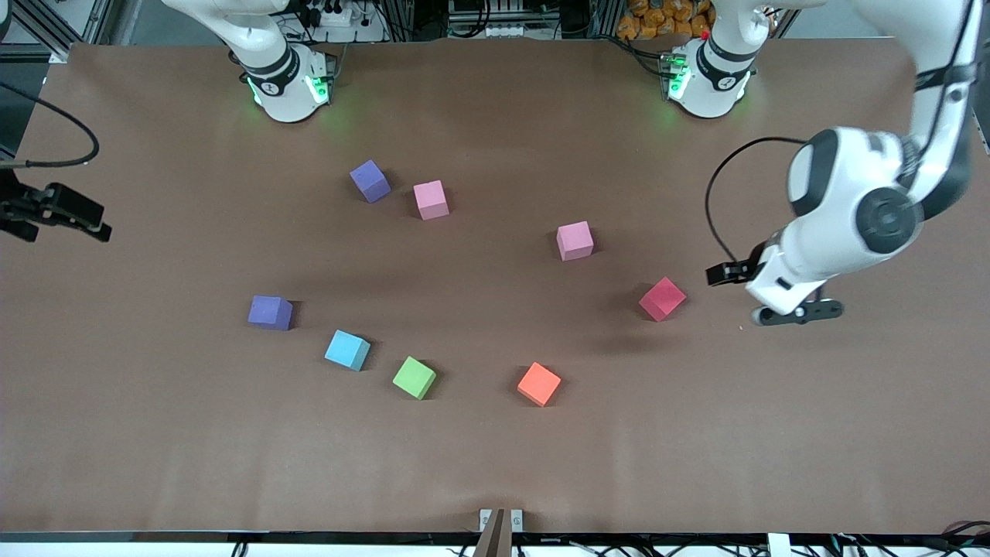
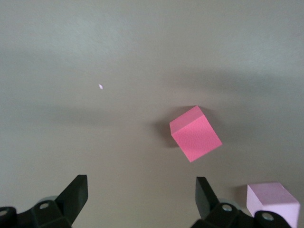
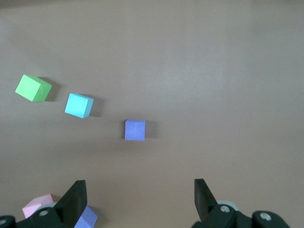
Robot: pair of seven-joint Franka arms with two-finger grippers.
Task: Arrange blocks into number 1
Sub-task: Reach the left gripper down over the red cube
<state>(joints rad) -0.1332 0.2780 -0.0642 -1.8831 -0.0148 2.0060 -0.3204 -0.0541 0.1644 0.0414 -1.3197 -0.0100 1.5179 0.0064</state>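
Observation:
Eight foam blocks lie scattered on the brown table. A purple block (image 1: 370, 181) and a pink block (image 1: 431, 199) sit closest to the arm bases. A second pink block (image 1: 575, 240) and the red block (image 1: 662, 299) lie toward the left arm's end. Another purple block (image 1: 270, 312), light blue (image 1: 347, 350), green (image 1: 414, 377) and orange (image 1: 539, 384) blocks lie nearer the camera. My left gripper (image 1: 797, 312) hangs open and empty beside the red block (image 2: 195, 134). My right gripper (image 1: 77, 218) is open and empty over the right arm's end of the table, apart from the purple block (image 3: 135, 129).
A black cable (image 1: 719, 201) loops from the left wrist. Another cable (image 1: 69, 139) arcs over the table edge at the right arm's end. A small clamp (image 1: 501, 522) sits at the table's near edge. A white speck (image 2: 100, 86) lies on the cloth.

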